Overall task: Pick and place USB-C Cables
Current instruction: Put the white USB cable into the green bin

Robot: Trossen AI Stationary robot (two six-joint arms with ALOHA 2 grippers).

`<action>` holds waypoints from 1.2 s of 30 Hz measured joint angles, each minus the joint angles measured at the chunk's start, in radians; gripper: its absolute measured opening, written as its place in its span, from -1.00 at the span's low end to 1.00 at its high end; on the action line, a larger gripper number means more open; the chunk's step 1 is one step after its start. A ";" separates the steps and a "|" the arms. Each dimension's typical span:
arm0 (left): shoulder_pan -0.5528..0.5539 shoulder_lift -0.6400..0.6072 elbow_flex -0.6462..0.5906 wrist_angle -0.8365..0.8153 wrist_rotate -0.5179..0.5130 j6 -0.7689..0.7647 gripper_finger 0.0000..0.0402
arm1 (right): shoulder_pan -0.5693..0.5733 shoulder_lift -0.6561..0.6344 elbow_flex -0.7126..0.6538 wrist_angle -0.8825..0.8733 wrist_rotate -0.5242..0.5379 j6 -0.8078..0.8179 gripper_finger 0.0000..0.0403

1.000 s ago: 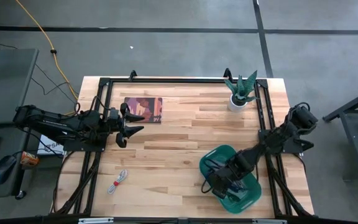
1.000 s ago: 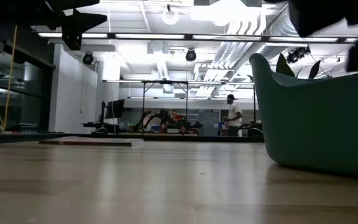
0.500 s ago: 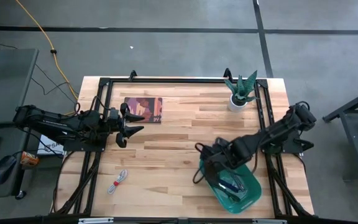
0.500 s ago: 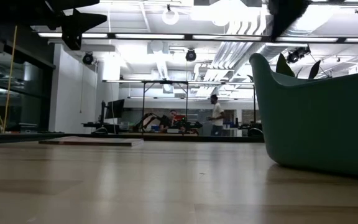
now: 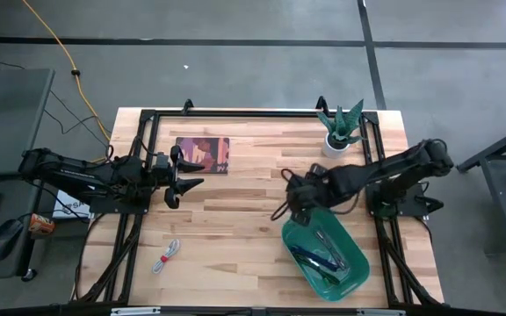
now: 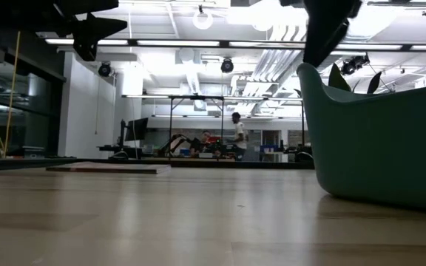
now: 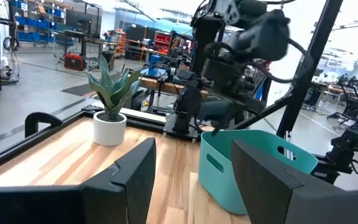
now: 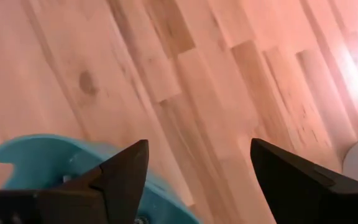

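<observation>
A white-and-red USB-C cable bundle [image 5: 167,256] lies flat on the table near its front left. Other thin cable bundles [image 5: 321,253] lie in the teal tub [image 5: 359,264], which stands at the front right; their colours are hard to tell. My right gripper [image 5: 283,195] is open and empty and hangs above the table just beyond the tub's far left rim. Its wrist view [image 8: 197,162] shows bare wood and the tub's rim [image 8: 36,155]. My left gripper [image 5: 196,173] is open and empty, held above the table's left side, and its wrist view [image 7: 191,162] looks toward the tub [image 7: 253,168].
A potted plant [image 5: 341,132] stands at the far right. A flat picture mat [image 5: 203,155] lies at the far left, beside my left gripper. A yellow cord [image 5: 60,53] runs on the floor beyond the table. A person [image 6: 237,137] walks far off in the room.
My right gripper has risen out of the teal tub and gone toward the table's far edge, so the cable bundles inside the tub now show. The tub and the white-and-red cable have stayed in place.
</observation>
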 joint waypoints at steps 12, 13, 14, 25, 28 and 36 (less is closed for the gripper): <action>0.000 0.000 0.000 0.000 0.000 0.000 -0.06 | -0.028 -0.429 -0.661 1.013 0.086 -0.211 0.36; 0.000 0.000 0.000 0.000 0.000 0.000 -0.06 | -0.033 -0.445 -0.711 1.145 0.086 -0.263 0.36; 0.000 0.000 0.000 0.000 0.000 0.000 -0.06 | -0.037 -0.456 -0.755 1.275 0.083 -0.318 0.36; 0.000 0.000 0.000 0.001 0.000 0.001 -0.06 | -0.046 -0.470 -0.870 1.716 0.000 -0.690 0.36; 0.000 0.000 0.000 0.001 -0.011 0.001 -0.06 | -0.046 -0.470 -0.870 1.716 0.001 -0.657 0.36; 0.000 0.000 0.000 0.001 -0.021 -0.002 -0.06 | -0.046 -0.470 -0.869 1.709 0.001 -0.599 0.36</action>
